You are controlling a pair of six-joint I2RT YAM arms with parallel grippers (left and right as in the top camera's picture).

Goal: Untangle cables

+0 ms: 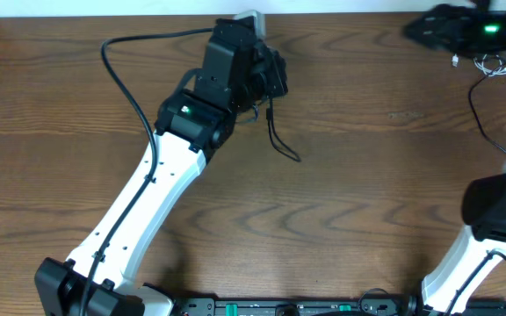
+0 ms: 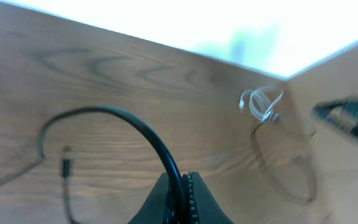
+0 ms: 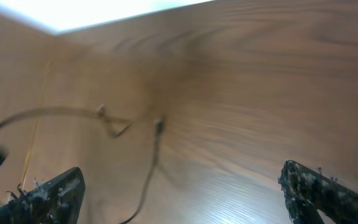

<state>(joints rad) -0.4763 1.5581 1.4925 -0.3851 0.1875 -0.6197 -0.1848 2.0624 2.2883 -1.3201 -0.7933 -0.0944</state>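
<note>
My left gripper (image 1: pixel 271 79) (image 2: pixel 180 196) is shut on the thin black cable (image 2: pixel 135 121). The cable arcs up and left from the jaws, and its plug end (image 2: pixel 65 165) hangs over the wood. In the overhead view the black cable (image 1: pixel 277 140) trails down from that gripper onto the table. The white cable (image 1: pixel 496 63) (image 2: pixel 263 104) lies coiled in small loops at the far right corner. My right gripper (image 1: pixel 424 26) (image 3: pixel 185 199) is open wide and empty near the white coil. The blurred right wrist view shows the black cable (image 3: pixel 155 146) ahead.
The wooden table (image 1: pixel 367 175) has raised edges along the back and left. A thicker black arm wire (image 1: pixel 121 75) loops at the far left, and another (image 1: pixel 481 114) hangs by the right arm. The right arm's base (image 1: pixel 499 211) stands at the front edge, right of centre.
</note>
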